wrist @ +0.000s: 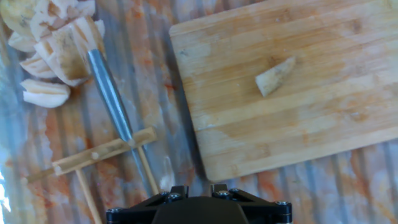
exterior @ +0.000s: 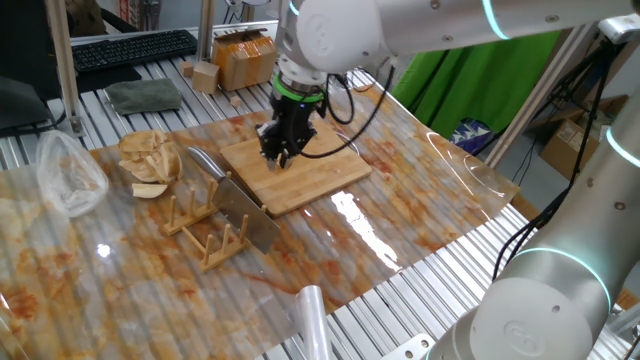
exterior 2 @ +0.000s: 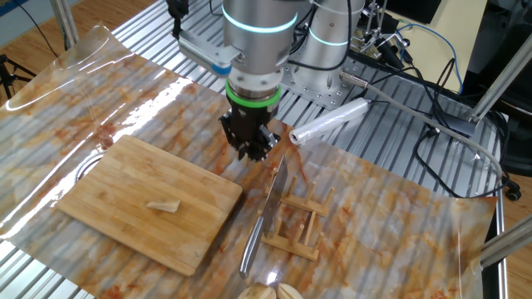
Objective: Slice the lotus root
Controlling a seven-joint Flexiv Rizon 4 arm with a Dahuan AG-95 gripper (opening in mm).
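Observation:
A small pale lotus root chunk [exterior 2: 164, 205] lies on the bamboo board [exterior 2: 125, 178], also in the hand view [wrist: 275, 76]. In one fixed view my gripper hides the chunk. My gripper [exterior 2: 253, 149] hangs above the table just off the board's edge, between the board and the knife rack. In one fixed view the gripper [exterior: 280, 152] stands over the board [exterior: 320, 175]. It holds nothing. In the hand view the gripper [wrist: 198, 188] shows only two finger stubs with a gap between them. A cleaver [exterior 2: 270, 199] rests in a wooden rack [exterior 2: 295, 228], its steel handle [wrist: 112, 99] pointing toward the heap.
A heap of tan curved slices [exterior: 150, 160] lies left of the rack, also in the hand view [wrist: 56, 43]. A clear plastic bag [exterior: 70, 175], a film roll [exterior 2: 328, 123], a wooden cube [exterior: 205, 75] and a cardboard box [exterior: 245, 55] lie around. A glossy sheet covers the table.

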